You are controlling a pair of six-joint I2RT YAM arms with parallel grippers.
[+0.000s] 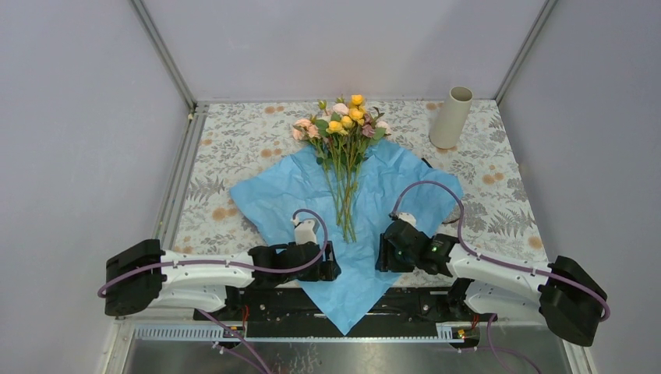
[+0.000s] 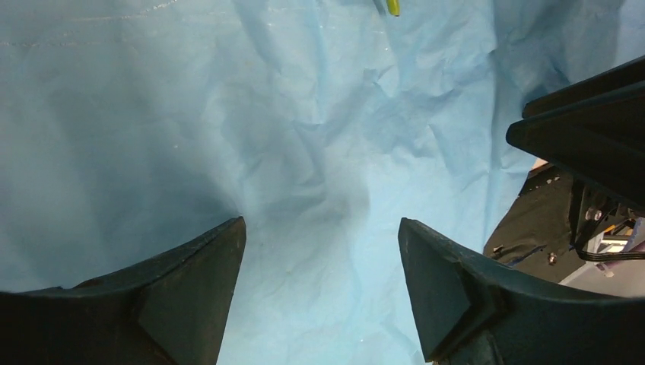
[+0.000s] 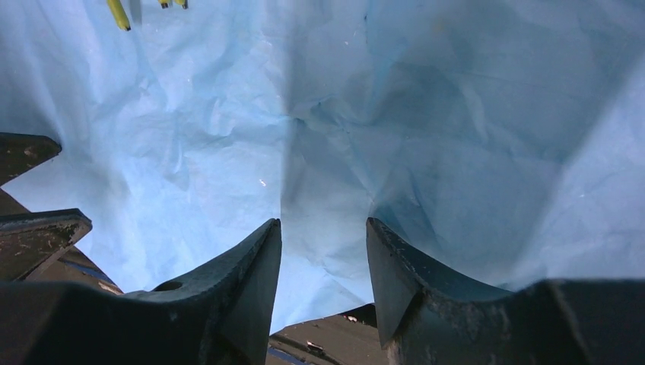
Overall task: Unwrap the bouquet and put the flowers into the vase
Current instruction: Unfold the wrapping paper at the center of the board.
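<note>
Left gripper [image 2: 321,228], jaws wide, and right gripper [image 3: 323,224], jaws narrower but parted, flank the crinkled blue paper sheet's [image 1: 296,187] near corner; the tall beige cylindrical vase [image 1: 450,117] stands well apart.

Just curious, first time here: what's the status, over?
Left tool, right tool open, empty, over blue paper. Flowers lie loose on it. Vase upright, back right; nothing blocking.

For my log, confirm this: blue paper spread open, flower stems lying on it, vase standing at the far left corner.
Not quite: the top view shows the vase at the far right corner. The blue paper and flowers are as stated.
</note>
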